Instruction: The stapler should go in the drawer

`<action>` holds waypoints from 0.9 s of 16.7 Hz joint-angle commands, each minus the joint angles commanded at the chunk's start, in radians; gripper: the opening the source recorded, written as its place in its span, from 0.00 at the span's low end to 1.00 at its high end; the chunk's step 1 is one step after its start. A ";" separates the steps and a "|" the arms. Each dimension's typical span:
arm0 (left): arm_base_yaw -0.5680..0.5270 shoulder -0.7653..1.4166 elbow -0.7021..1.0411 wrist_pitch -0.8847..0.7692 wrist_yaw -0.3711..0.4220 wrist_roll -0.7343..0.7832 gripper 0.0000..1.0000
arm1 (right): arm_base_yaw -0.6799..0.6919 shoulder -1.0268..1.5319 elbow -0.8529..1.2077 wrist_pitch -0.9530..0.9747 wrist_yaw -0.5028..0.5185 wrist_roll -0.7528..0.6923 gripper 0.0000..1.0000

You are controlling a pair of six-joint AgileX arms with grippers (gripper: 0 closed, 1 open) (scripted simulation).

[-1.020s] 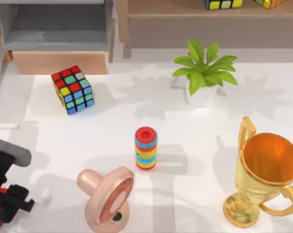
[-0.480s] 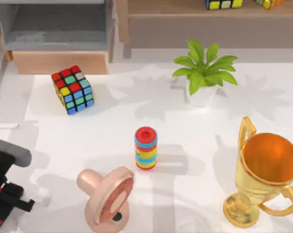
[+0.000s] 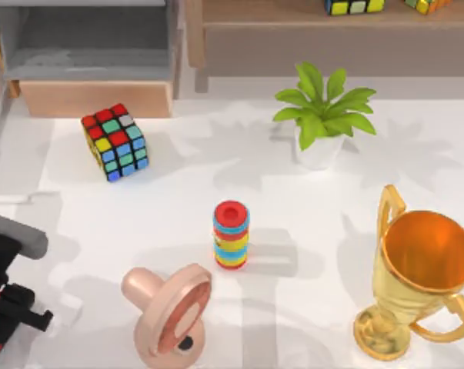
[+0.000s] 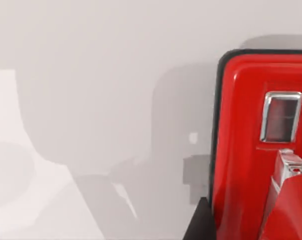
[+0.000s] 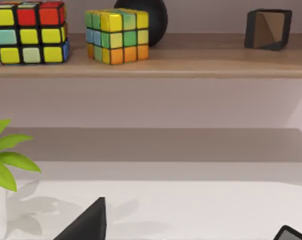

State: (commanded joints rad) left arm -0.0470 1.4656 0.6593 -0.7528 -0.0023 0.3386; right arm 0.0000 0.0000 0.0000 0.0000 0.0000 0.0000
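Slippage worried us: our left gripper (image 3: 16,319) held the stapler (image 4: 263,145), finger spread untellable, drawer (image 3: 93,98) well apart.

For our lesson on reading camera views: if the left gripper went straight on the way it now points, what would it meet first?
Most likely the table. The left gripper, at the table's near left corner, points down, and its wrist view shows the red body held at the fingers, above the white table. How much of a gap remains cannot be judged.

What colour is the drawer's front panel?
Light tan wood; the drawer shows it best in the top view, with grey walls behind.
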 joint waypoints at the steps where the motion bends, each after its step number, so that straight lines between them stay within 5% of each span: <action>1: 0.000 -0.010 0.010 -0.029 0.000 0.000 0.00 | 0.000 0.000 0.000 0.000 0.000 0.000 1.00; 10: 0.003 -0.044 0.056 -0.108 0.002 0.000 0.00 | 0.000 0.000 0.000 0.000 0.000 0.000 1.00; 15: 0.063 0.012 0.261 -0.150 0.038 0.011 0.00 | 0.000 0.000 0.000 0.000 0.000 0.000 1.00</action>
State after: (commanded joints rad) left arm 0.0162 1.4776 0.9205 -0.9023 0.0359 0.3492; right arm 0.0000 0.0000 0.0000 0.0000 0.0000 0.0000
